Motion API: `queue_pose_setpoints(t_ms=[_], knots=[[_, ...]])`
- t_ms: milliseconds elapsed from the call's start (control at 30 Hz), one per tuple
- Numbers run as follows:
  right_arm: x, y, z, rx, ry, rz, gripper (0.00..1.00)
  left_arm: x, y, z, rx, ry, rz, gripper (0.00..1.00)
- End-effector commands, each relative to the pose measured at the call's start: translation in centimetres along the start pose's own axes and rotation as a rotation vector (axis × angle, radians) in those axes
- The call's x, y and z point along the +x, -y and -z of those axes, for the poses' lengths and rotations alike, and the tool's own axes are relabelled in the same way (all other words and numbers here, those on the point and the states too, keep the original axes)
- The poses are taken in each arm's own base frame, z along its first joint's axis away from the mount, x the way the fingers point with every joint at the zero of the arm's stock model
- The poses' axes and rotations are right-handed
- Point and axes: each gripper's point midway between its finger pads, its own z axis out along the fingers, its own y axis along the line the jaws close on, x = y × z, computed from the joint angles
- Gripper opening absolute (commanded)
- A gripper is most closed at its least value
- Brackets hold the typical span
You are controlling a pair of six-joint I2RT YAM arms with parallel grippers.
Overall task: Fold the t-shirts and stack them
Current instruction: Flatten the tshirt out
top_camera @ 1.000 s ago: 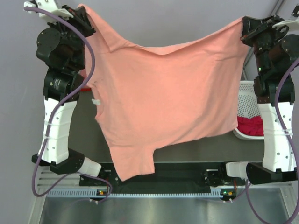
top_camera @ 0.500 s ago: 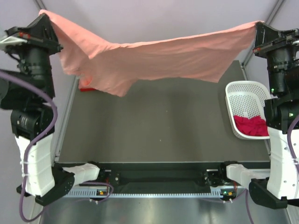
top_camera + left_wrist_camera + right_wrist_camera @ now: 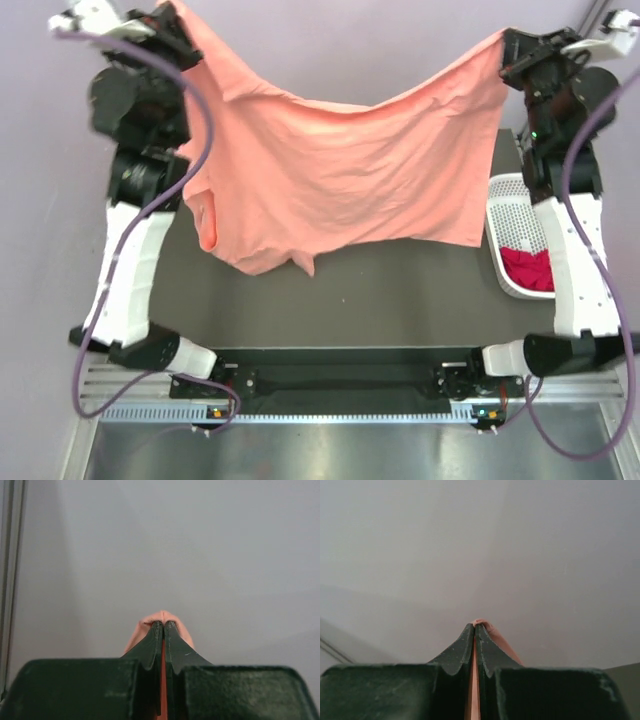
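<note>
only the top view shows the whole salmon-pink t-shirt (image 3: 340,170), hanging spread between the raised arms above the dark table (image 3: 400,300); the wrist views show just a sliver of pink cloth; left gripper (image 3: 163,625) and right gripper (image 3: 474,626) each clamp tight on an upper corner; a magenta-red t-shirt (image 3: 525,268) lies in the white basket (image 3: 503,200), partly hidden by the right arm

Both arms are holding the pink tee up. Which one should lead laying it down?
Probably left. The salmon-pink t-shirt hangs lowest below the left gripper, over the table; the right gripper holds its corner near the white basket.
</note>
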Motion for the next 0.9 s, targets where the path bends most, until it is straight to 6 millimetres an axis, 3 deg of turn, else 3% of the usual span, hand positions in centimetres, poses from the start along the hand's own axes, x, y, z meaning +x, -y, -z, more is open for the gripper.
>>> queue_pose_setpoints(t_ms=[0, 33, 67, 100, 133, 167, 200, 233, 267, 300, 333, 400, 533, 600, 667, 700, 767, 800, 833, 867], knots=[[-3.3, -2.0, -2.5, -0.056, 0.132, -0.023, 0.00, -1.0, 0.4, -3.9, -0.014, 0.140, 0.030, 0.00], [-3.1, -2.0, -3.2, -0.057, 0.132, -0.025, 0.00, -0.7, 0.3, -4.7, -0.011, 0.150, 0.035, 0.00], [-1.4, -1.0, -5.0, -0.041, 0.106, -0.025, 0.00, -0.7, -0.1, -5.7, -0.007, 0.167, 0.028, 0.00], [-2.6, -1.8, -5.5, -0.058, 0.136, -0.028, 0.00, 0.4, -0.1, -7.3, -0.004, 0.176, 0.051, 0.00], [-1.0, -1.0, -7.2, -0.045, 0.114, -0.024, 0.00, 0.5, -0.2, -8.1, 0.000, 0.197, 0.070, 0.00], [-0.8, -0.9, -7.9, -0.047, 0.116, -0.025, 0.00, 0.7, -1.1, -9.1, -0.003, 0.210, 0.071, 0.00], [-3.0, -2.3, -8.2, -0.077, 0.164, -0.028, 0.00, 1.7, -1.3, -10.5, 0.006, 0.223, 0.112, 0.00], [-2.8, -2.2, -8.9, -0.071, 0.163, -0.028, 0.00, 1.8, -1.7, -11.2, 0.007, 0.237, 0.132, 0.00], [-1.0, -1.2, -10.7, -0.054, 0.139, -0.025, 0.00, 1.4, -2.7, -12.0, 0.013, 0.265, 0.147, 0.00], [-3.6, -2.6, -10.6, -0.085, 0.200, -0.030, 0.00, 2.2, -3.2, -13.0, 0.020, 0.278, 0.204, 0.00], [-2.2, -1.6, -12.1, -0.065, 0.188, -0.030, 0.00, 1.2, -4.2, -13.5, 0.031, 0.314, 0.221, 0.00], [-3.6, -1.9, -12.3, -0.072, 0.234, -0.038, 0.00, 2.0, -5.4, -14.5, 0.042, 0.322, 0.297, 0.00], [-3.6, -0.1, -12.2, -0.026, 0.229, -0.049, 0.00, 1.1, -7.7, -15.3, 0.063, 0.343, 0.354, 0.00], [-2.7, 1.0, -12.1, -0.001, 0.200, -0.055, 0.00, 0.3, -7.0, -14.9, 0.107, 0.341, 0.366, 0.00], [-3.6, 0.7, -11.2, -0.005, 0.202, -0.049, 0.00, 0.1, -6.9, -14.7, 0.122, 0.326, 0.368, 0.00], [-2.1, 1.7, -11.0, 0.027, 0.156, -0.037, 0.00, -0.7, -6.6, -14.2, 0.137, 0.317, 0.390, 0.00], [-2.2, 1.6, -9.8, 0.038, 0.135, -0.032, 0.00, -1.5, -5.4, -13.1, 0.185, 0.281, 0.375, 0.00], [0.2, 3.2, -9.5, 0.081, 0.065, -0.026, 0.00, -0.9, -5.2, -12.8, 0.184, 0.238, 0.363, 0.00], [-0.2, 2.9, -8.4, 0.082, 0.057, -0.023, 0.00, -0.4, -4.9, -12.2, 0.198, 0.200, 0.355, 0.00], [3.0, 4.7, -7.9, 0.118, -0.021, -0.016, 0.00, 0.9, -5.2, -10.9, 0.183, 0.138, 0.350, 0.00]])
